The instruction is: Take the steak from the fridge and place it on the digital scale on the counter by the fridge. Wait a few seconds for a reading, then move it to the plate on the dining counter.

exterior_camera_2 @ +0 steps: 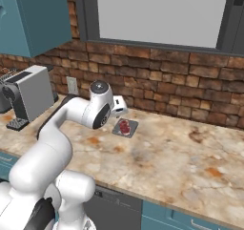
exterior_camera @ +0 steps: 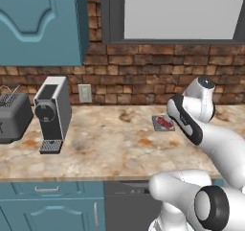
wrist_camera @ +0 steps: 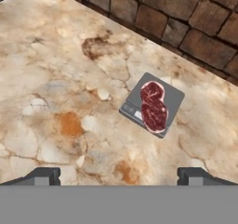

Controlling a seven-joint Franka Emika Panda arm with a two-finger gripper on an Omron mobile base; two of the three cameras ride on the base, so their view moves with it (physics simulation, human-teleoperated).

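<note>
One steak (wrist_camera: 154, 106) lies flat on the digital scale (wrist_camera: 173, 97) near the counter's (wrist_camera: 56, 102) back edge by the brick wall (wrist_camera: 186, 18); the gripper (wrist_camera: 120, 175) hovers above, fingers spread wide, empty.

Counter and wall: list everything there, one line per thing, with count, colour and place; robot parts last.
steak: one, red, lying on the scale.
digital scale: one, dark grey, on the counter near the wall.
counter: one, beige mottled.
coffee machine: one, grey, counter left.
toaster: one, dark grey, far left.
wall outlet: one, pale, on the brick wall.
upper cabinet: one, teal, top left.
window: one, grey-framed.
gripper: one, open, above the counter, apart from the steak.
</note>
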